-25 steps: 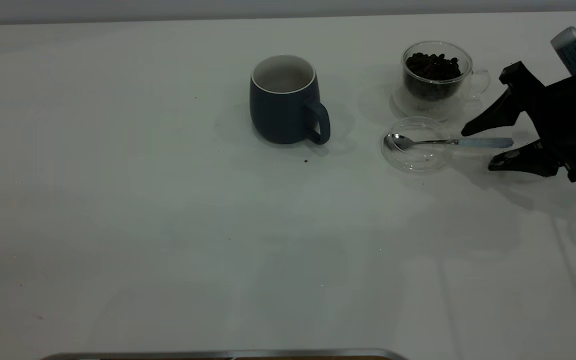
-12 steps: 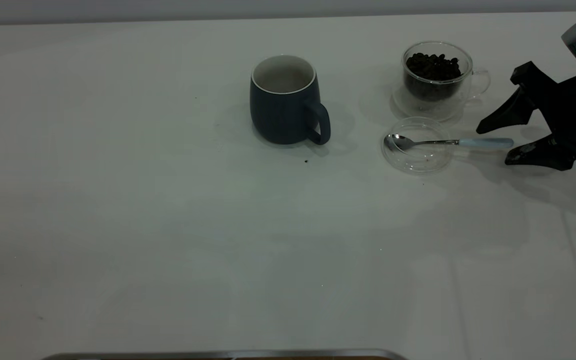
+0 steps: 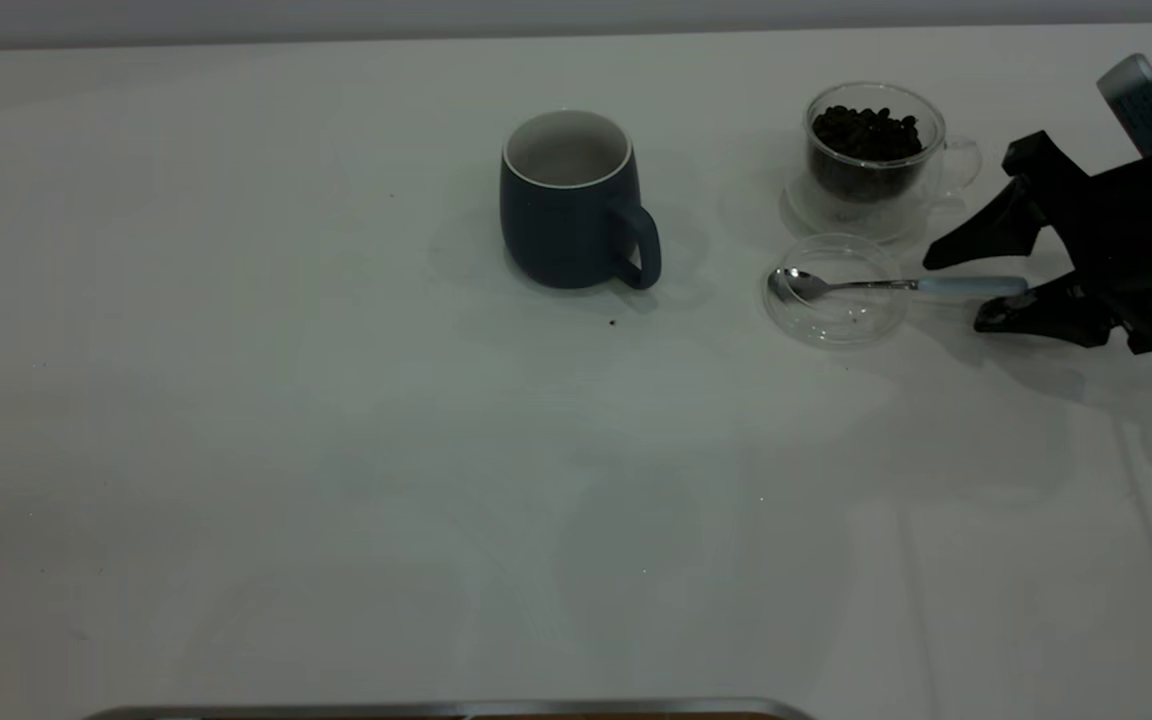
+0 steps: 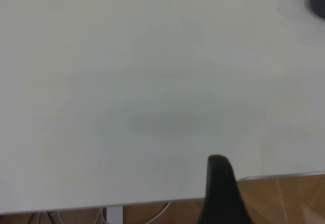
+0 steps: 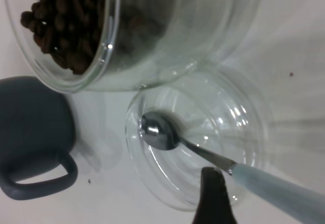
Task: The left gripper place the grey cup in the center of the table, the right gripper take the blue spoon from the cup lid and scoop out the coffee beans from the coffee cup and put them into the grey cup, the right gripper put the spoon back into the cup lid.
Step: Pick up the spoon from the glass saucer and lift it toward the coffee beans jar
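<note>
While the grey cup is already sitting mid-table, I am holding my right gripper spread wide around the blue spoon, which is lying ungrasped across the cup lid, leaving all scooping undone.

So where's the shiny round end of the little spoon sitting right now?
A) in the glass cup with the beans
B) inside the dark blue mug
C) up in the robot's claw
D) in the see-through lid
D: the blue spoon's metal bowl rests inside the clear cup lid, while its pale handle sticks out toward the open right gripper.
</note>
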Controlling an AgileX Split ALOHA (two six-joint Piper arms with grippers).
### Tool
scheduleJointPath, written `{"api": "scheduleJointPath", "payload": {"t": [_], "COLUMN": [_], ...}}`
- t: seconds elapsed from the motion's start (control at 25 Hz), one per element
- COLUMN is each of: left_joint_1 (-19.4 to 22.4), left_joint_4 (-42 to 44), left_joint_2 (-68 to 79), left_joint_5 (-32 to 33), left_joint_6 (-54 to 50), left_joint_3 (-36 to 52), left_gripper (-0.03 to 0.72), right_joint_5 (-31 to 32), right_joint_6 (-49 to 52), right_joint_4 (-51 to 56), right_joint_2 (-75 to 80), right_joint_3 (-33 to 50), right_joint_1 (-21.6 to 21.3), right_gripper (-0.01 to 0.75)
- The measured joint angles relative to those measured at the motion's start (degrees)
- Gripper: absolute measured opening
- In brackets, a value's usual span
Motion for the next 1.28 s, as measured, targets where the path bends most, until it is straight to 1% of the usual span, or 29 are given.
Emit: {"api": "scheduleJointPath", "payload": {"t": [0.12,0.24,0.32,0.48,0.68,0.72,0.88,1.12,1.28], "left_joint_1": [0.0,0.0,0.0,0.0,0.0,0.0,0.0,0.0,0.0], "left_joint_4": [0.0,0.0,0.0,0.0,0.0,0.0,0.0,0.0,0.0], "left_joint_2": [0.0,0.0,0.0,0.0,0.0,0.0,0.0,0.0,0.0], "left_joint_5": [0.0,0.0,0.0,0.0,0.0,0.0,0.0,0.0,0.0], "left_joint_6": [0.0,0.0,0.0,0.0,0.0,0.0,0.0,0.0,0.0], "left_joint_3": [0.0,0.0,0.0,0.0,0.0,0.0,0.0,0.0,0.0], "left_gripper": [0.567,0.567,0.567,0.567,0.567,0.567,0.567,0.567,0.567], "right_joint_5": [0.79,1.19,1.19,1.26,6.05,6.71,6.9,3.74,2.83], "right_joint_6": [-0.32,-0.49,-0.76,-1.53,-2.99,-3.16,-3.23,-3.23,-3.42], "right_joint_4": [0.0,0.0,0.0,0.0,0.04,-0.02,-2.07,-4.98,-5.54], "right_joint_2": [0.19,0.19,0.19,0.19,-0.04,-0.17,-1.27,-7.0,-12.03], "right_joint_3": [-0.12,-0.12,-0.12,-0.12,-0.5,-0.5,-0.3,3.55,6.52], "right_joint_1": [0.0,0.0,0.0,0.0,-0.25,-0.39,-1.16,-1.51,-1.72], "right_gripper": [0.583,0.524,0.457,0.281,0.129,0.115,0.113,0.104,0.104]}}
